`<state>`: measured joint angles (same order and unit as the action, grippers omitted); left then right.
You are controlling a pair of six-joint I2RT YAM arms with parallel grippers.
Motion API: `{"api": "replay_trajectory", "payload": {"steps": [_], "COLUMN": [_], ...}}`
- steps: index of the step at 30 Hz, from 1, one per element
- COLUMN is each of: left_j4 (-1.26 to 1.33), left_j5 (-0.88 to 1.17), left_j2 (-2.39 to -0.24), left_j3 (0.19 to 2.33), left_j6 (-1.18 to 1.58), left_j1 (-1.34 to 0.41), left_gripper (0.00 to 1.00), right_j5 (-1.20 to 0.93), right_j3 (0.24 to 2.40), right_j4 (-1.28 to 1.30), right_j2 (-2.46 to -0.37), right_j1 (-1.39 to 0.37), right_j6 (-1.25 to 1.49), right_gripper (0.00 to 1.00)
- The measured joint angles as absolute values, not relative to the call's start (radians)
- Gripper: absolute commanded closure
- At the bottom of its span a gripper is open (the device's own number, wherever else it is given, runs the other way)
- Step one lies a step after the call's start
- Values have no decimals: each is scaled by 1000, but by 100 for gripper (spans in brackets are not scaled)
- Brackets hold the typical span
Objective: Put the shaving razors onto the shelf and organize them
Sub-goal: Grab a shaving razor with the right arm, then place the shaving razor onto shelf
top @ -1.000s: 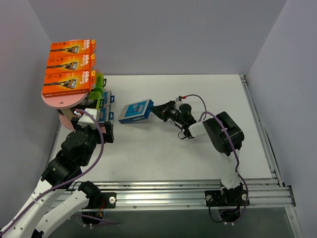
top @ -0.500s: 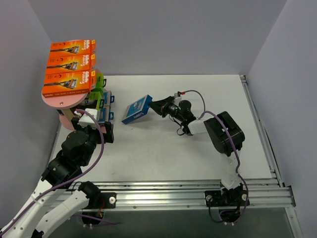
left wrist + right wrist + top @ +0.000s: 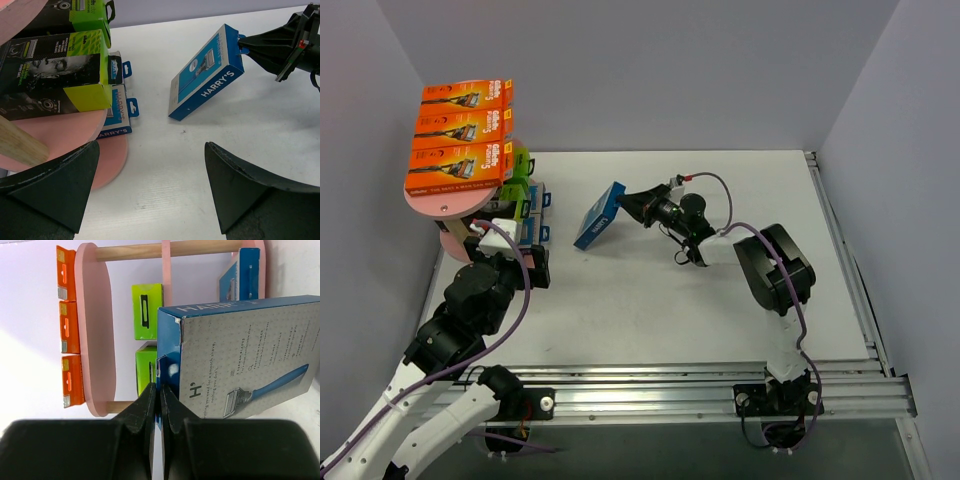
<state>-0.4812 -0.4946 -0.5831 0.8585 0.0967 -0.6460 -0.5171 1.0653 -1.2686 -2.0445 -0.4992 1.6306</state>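
Grey walls box in a white tabletop (image 3: 650,300), and at its far left corner stands the pink shelf (image 3: 442,204). Three orange packs (image 3: 463,125) lie flat across its top board, one behind another. On the board beneath sit two black and lime-green packs (image 3: 55,75), side by side. Down on the lowest board are two blue packs (image 3: 120,107), close together, their hang tabs pointing right toward the open tabletop.

Just near of the shelf, the left arm (image 3: 470,300) reaches in from the near left corner. Its left fingers (image 3: 250,195) are spread wide with nothing between them, only bare tabletop and the rounded edge of the shelf's lowest board below.

Further right, on the far half of the tabletop, a third blue pack (image 3: 600,215) is tilted steeply, its HARRY'S edge facing the left arm and its high end to the right. It is apart from the shelf, with bare tabletop between them. The right fingers (image 3: 135,415) are pinched shut on the hang tab at that high end. The pack's low corner is down by the tabletop, and from where I stand I cannot tell whether it touches.

The right arm (image 3: 770,270) stretches left from its base at the near right, a purple cable (image 3: 715,190) looping over its wrist.
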Motion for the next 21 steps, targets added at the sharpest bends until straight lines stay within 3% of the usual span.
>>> {"api": "replay_trajectory", "payload": {"steps": [21], "left_j4": [-481], "left_j5": [-495], "left_j2": [-583], "left_j3": [859], "left_j6": [97], "left_j1": [-646], "left_gripper": [5], "right_j5": [-530], "right_j3": [1210], "right_j4": [-1254], "right_j2": [-2034], "right_j1": [-559], "right_j6": [1631], "right_gripper": [100]}}
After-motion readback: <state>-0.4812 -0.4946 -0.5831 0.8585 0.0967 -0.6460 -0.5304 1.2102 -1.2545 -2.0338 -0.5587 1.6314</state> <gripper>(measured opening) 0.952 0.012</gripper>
